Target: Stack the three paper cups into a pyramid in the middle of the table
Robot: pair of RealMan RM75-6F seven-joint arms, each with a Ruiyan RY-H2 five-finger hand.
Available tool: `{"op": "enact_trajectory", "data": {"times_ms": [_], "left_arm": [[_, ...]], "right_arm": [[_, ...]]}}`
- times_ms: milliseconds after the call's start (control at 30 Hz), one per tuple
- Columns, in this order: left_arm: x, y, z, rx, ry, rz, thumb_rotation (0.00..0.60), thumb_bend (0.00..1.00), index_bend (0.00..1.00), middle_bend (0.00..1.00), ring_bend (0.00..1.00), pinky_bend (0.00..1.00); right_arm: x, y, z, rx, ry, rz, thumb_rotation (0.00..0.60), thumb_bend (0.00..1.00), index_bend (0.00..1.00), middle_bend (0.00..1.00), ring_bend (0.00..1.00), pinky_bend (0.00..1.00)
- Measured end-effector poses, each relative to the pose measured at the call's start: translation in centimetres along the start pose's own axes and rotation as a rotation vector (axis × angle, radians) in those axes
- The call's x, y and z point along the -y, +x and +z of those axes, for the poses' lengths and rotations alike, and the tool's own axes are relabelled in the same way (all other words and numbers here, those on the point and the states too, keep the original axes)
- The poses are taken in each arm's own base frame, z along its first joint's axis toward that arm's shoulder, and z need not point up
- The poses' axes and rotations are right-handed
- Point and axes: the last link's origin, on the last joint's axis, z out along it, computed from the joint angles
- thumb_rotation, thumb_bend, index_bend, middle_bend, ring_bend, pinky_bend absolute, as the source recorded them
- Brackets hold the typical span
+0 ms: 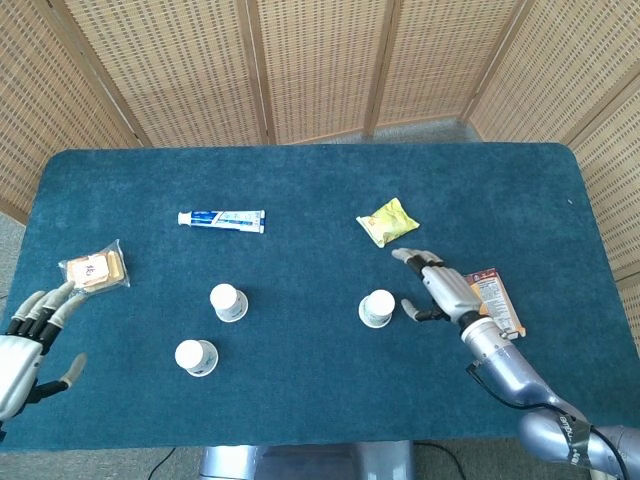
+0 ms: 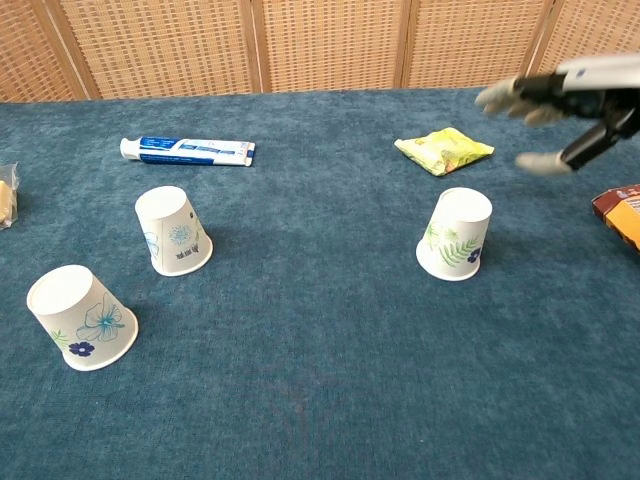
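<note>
Three white paper cups stand upside down on the blue table. One with a green leaf print is right of centre. Two with blue flower prints are on the left: one further back, one nearer the front edge. My right hand hovers open just right of the leaf cup, raised clear of it and holding nothing. My left hand is open at the table's left front edge, far from the cups; the chest view does not show it.
A toothpaste tube lies at the back left. A yellow snack bag lies behind the leaf cup. An orange box sits just right of my right hand. A wrapped biscuit pack lies at the left.
</note>
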Motion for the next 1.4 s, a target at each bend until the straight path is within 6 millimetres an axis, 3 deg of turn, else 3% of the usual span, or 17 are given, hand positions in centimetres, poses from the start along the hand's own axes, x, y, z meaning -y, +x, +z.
{"op": "enact_trajectory", "data": {"times_ms": [267,533,833,1400], "left_arm": [[-2.0,-1.9,1.4,0.122,-0.09,0.058,0.558,0.48,0.0,0.0,0.0,0.03],[-4.9,-4.2,3.4,0.224,-0.199,0.11,0.55,0.48,0.0,0.0,0.0,0.12],[-7.1,-6.9,4.9,0.336,-0.28,0.157,0.568,0.48,0.0,0.0,0.0,0.15],[-6.3,-9.2,4.7,0.446,-0.251,0.143,0.564,0.48,0.0,0.0,0.0,0.16]], "right_arm": [[0.6,1.2,-2.1,-0.141,-0.009,-0.019,0.6,0.48,0.0,0.0,0.0,0.0],[-0.2,1.5,-4.5,-0.17,-0.042,-0.043,0.6,0.48,0.0,0.0,0.0,0.0],[-1.2,1.7,-5.8,-0.169,-0.077,-0.044,0.6,0.48,0.0,0.0,0.0,0.0],[-1.8,1.1,-6.0,-0.143,-0.103,-0.036,0.6,0.48,0.0,0.0,0.0,0.0]]}}
